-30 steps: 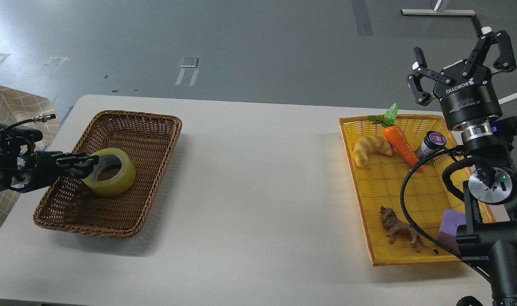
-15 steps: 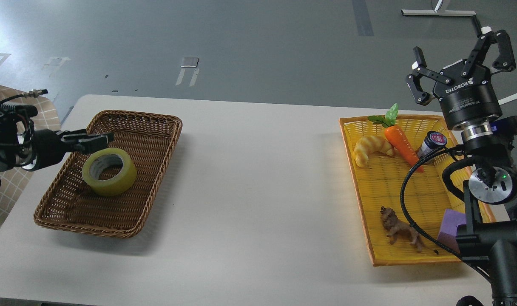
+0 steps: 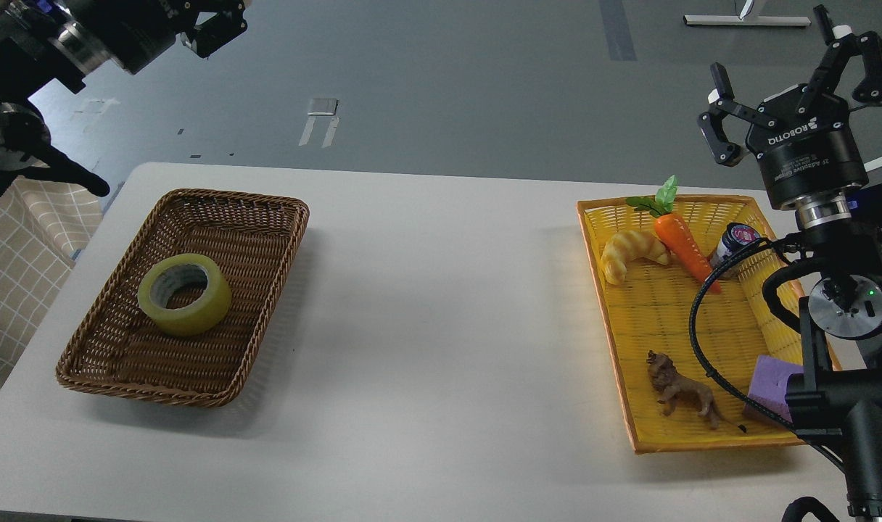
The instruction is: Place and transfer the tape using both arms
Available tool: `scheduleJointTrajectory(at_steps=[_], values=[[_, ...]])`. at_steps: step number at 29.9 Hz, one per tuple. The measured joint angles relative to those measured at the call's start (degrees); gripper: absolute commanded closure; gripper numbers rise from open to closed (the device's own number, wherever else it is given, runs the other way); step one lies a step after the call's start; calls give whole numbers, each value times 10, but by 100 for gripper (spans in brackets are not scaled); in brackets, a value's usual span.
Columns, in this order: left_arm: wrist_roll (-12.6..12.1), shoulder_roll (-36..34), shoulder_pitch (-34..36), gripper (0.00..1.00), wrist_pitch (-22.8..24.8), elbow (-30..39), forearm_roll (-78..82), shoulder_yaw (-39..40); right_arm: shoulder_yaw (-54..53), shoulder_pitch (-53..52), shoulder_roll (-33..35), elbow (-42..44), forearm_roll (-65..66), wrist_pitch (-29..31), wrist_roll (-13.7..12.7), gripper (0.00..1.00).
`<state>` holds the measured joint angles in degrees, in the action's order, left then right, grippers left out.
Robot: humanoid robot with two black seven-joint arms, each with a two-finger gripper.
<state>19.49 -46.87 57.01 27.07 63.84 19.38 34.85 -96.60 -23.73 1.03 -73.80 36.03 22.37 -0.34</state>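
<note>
The tape (image 3: 185, 295), a yellow roll with a grey-white core, lies flat in the brown wicker basket (image 3: 85, 371) on the left of the table. My left gripper (image 3: 216, 29) is raised high at the top left, far above and behind the basket, holding nothing; it is partly cut off by the frame edge, so its fingers cannot be told apart. My right gripper (image 3: 789, 72) is open and empty, pointing up, above the far right corner of the yellow tray (image 3: 629, 406).
The yellow tray holds a croissant toy (image 3: 632, 254), a carrot (image 3: 684, 246), a small jar (image 3: 735, 243), a lion figure (image 3: 680, 391) and a purple block (image 3: 773, 384). A black cable (image 3: 698, 333) from my right arm loops over the tray. White table (image 3: 441, 326) lies between the containers.
My left gripper let go of the tape in the basket, then rose up and away to the top left. The tape stays in the basket. My right gripper rose slightly.
</note>
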Motion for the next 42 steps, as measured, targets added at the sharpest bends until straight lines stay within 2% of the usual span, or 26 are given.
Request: scheduleJointTrajectory(at_steps=[9, 12, 18, 25, 35, 42], values=[[-2, 124, -32, 2, 9, 0, -67, 87, 2, -16, 13, 10, -89, 7, -11, 0], [-5, 180, -71, 2, 10, -2, -76, 114, 15, -26, 13, 24, -123, 9, -34, 0], [-9, 261, -139, 2, 9, -23, -69, 151, 27, -42, 19, 62, -130, 28, -44, 0], [-9, 269, -148, 2, 9, -64, -68, 154, 44, -59, 41, 112, -128, 56, -43, 0], [-10, 264, -142, 2, 9, -82, -65, 148, 113, -63, 74, 111, -126, 56, -46, 0], [-10, 264, -141, 2, 9, -89, -65, 146, 120, -62, 102, 109, -127, 56, -47, 0]])
